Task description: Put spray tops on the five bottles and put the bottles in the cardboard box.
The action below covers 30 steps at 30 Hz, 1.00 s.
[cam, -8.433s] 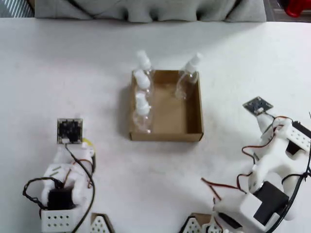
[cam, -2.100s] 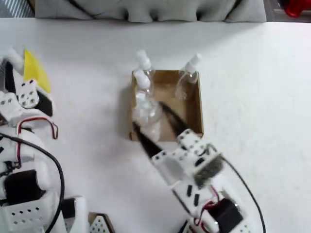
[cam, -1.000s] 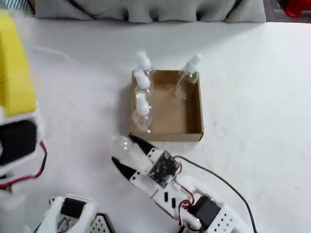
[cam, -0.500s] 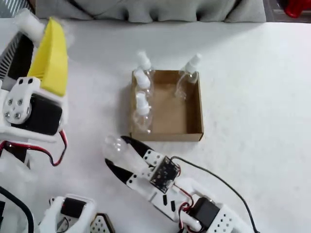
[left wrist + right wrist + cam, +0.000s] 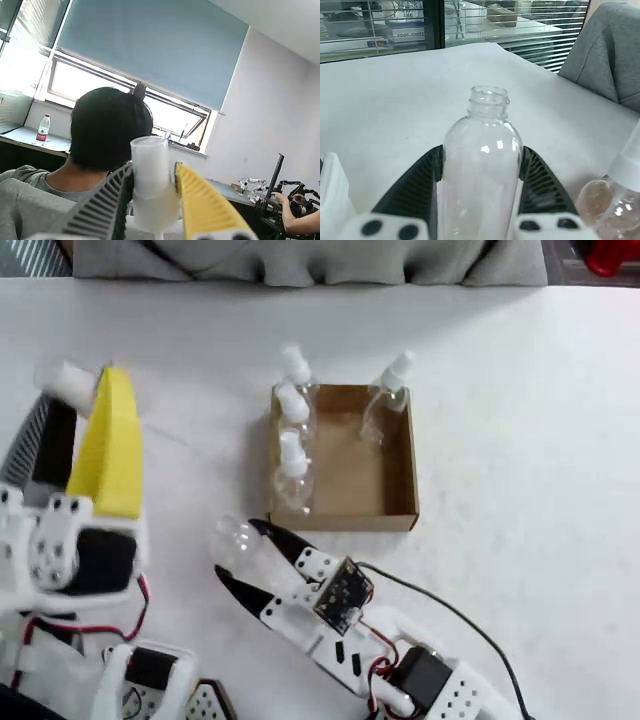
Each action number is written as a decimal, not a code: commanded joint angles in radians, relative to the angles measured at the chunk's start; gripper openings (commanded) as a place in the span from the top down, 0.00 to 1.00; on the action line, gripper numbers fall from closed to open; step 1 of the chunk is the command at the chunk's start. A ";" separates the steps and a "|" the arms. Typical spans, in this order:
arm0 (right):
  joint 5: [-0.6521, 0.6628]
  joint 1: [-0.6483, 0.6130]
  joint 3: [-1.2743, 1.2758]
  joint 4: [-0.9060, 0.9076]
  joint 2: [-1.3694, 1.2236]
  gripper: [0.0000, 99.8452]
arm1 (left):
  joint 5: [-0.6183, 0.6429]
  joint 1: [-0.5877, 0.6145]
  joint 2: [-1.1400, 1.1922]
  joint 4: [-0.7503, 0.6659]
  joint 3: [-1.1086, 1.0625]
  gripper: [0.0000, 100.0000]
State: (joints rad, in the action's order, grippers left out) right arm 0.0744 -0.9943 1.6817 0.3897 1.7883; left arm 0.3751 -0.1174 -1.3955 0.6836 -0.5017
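Left gripper (image 5: 152, 171) has shifted back over white table (image 5: 520, 390), pinching spray top (image 5: 149, 155); right gripper (image 5: 481, 153) clasps uncapped bottle (image 5: 482, 185) near cardboard box (image 5: 405, 480). Blinds (image 5: 545, 30) behind. Bottle base cut off; box apparently holds four capped bottles (image 5: 292, 455).

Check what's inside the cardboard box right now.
The cardboard box holds four clear bottles with spray tops: three in a row along one side wall, one at the opposite far corner. Remaining floor is bare. Floor beneath the bottles is covered.
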 commanded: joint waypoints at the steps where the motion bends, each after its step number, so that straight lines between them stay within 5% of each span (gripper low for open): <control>1: -0.011 -0.004 0.009 -0.015 0.013 0.98 | 0.008 -0.013 -0.117 -0.071 -0.126 0.98; 25: -0.011 -0.002 0.009 0.001 0.012 0.98 | 0.005 -0.008 -0.432 -0.012 -0.339 0.98; 30: -0.011 -0.002 0.009 0.001 0.012 0.98 | -0.092 -0.008 -0.432 -0.011 -0.342 0.98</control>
State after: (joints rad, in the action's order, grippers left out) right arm 0.0713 -0.9927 1.6817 0.3897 1.7883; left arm 0.3506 -0.1174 -1.8251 0.6529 -0.8439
